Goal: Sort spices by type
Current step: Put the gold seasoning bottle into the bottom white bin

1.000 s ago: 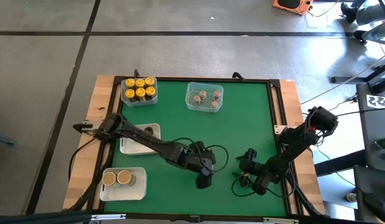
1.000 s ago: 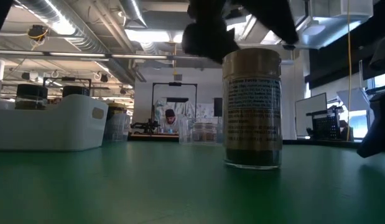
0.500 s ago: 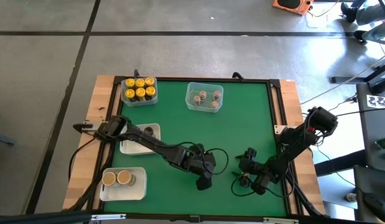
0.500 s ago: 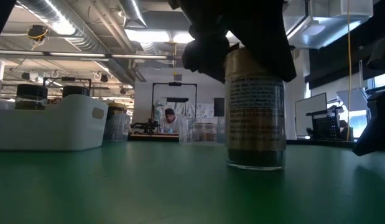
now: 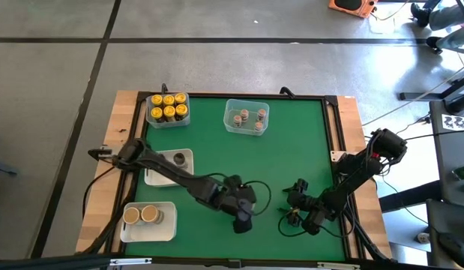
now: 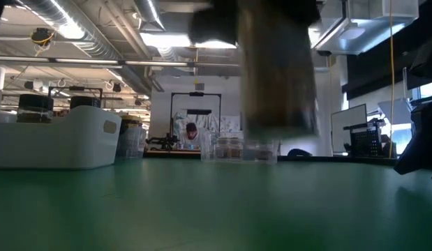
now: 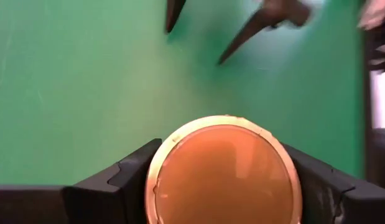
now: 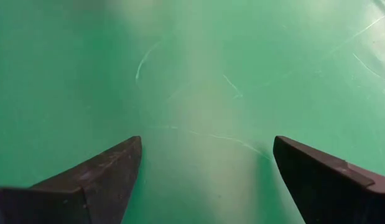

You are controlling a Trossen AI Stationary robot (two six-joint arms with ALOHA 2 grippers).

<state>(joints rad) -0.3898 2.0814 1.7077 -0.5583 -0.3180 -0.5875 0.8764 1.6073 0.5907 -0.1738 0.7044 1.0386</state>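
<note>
A spice jar with a wide tan lid (image 7: 223, 171) sits between the fingers of my left gripper (image 5: 242, 218), near the table's front middle. In the low view the jar (image 6: 278, 77) hangs blurred above the green table top. My right gripper (image 5: 294, 214) waits open at the front right, and its wrist view shows only bare green mat between its fingers (image 8: 204, 149). Other spices stand sorted in containers on the left and far side. My left gripper pinches the jar between its two fingers (image 7: 133, 171), one on either side of the jar's wall just under the tan lid's rim (image 7: 156, 180). The fingers slant down from the table's left. The jar hangs upright, its bottom (image 6: 278, 132) clear of the table.
A tub of yellow-lidded jars (image 5: 168, 109) and a clear tub of grey-pink-lidded jars (image 5: 246, 118) stand at the far side. A white tray with two dark-lidded jars (image 5: 179, 159) and a white tray with two tan-lidded jars (image 5: 147, 217) stand at the left.
My left gripper has come down around the top of the tan-lidded jar, taken hold of it and lifted it. The jar stood on the table before and now hangs clear of it, still upright.
</note>
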